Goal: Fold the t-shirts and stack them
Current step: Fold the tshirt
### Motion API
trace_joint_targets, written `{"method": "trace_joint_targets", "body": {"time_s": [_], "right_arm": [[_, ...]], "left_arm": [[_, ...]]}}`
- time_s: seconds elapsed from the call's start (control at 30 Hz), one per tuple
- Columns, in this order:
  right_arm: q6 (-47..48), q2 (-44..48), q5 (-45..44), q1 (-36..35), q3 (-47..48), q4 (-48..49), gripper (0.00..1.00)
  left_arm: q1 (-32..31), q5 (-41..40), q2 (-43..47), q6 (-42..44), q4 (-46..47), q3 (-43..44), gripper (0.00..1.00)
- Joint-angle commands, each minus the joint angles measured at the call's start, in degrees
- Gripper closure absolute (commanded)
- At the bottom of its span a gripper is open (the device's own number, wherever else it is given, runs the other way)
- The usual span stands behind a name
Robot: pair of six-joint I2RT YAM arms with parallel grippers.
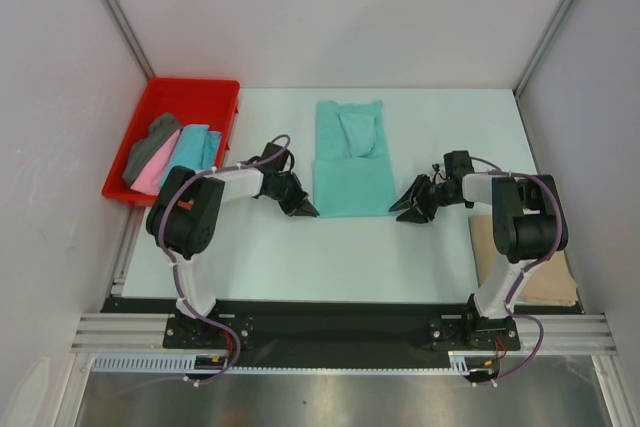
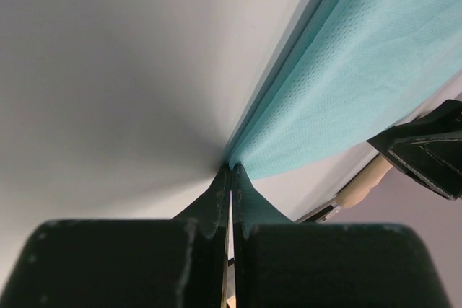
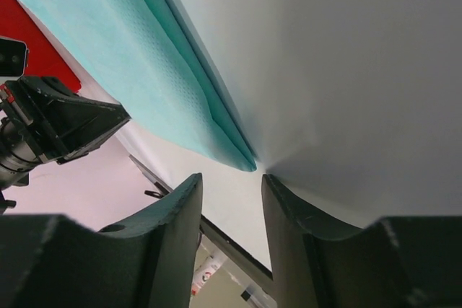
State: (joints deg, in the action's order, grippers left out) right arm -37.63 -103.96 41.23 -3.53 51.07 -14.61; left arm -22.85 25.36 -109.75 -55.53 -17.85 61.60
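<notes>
Tray [image 1: 190,88] sits beyond and left of the left fingers [image 2: 215,203]. Those are together, clamped on the near-left corner of the mint shirt [image 1: 350,172]. The shirt lies on the table between both sets of fingers, long axis running away from the arms. Right fingers [image 3: 285,207] are apart, with the near-right corner just ahead of the tips, not between them. Right likely needs to advance and close before lifting.
</notes>
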Motion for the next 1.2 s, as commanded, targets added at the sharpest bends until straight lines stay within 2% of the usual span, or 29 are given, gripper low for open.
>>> {"method": "trace_joint_targets", "body": {"time_s": [0.0,0.17,0.73,0.87,1.1,1.17], "right_arm": [[-0.96,-2.56,-7.39,-0.34,-1.50,1.16,0.56],[-3.68,-3.70,-8.80,-0.25,-2.29,2.39,0.62],[-5.35,-4.93,-13.63,-0.25,-1.06,2.66,0.64],[-6.84,-5.28,-14.34,-0.25,-0.97,3.36,0.72],[-7.20,-4.85,-16.45,-1.30,0.61,3.36,1.00],[-6.06,-4.41,-16.45,-1.57,0.26,3.54,1.00]], "left_arm": [[0.00,-6.64,-3.45,3.58,-3.42,-2.72,1.00],[0.00,-6.29,-3.45,3.94,-3.25,-2.80,1.00],[0.00,-5.85,-3.80,5.08,-3.51,-2.02,1.00],[0.00,-5.85,-3.89,5.34,-3.60,-1.84,1.00],[0.00,-5.94,-3.89,7.62,-4.48,-0.79,1.00],[0.00,-6.29,-3.37,8.41,-5.09,-0.52,1.00]]}}
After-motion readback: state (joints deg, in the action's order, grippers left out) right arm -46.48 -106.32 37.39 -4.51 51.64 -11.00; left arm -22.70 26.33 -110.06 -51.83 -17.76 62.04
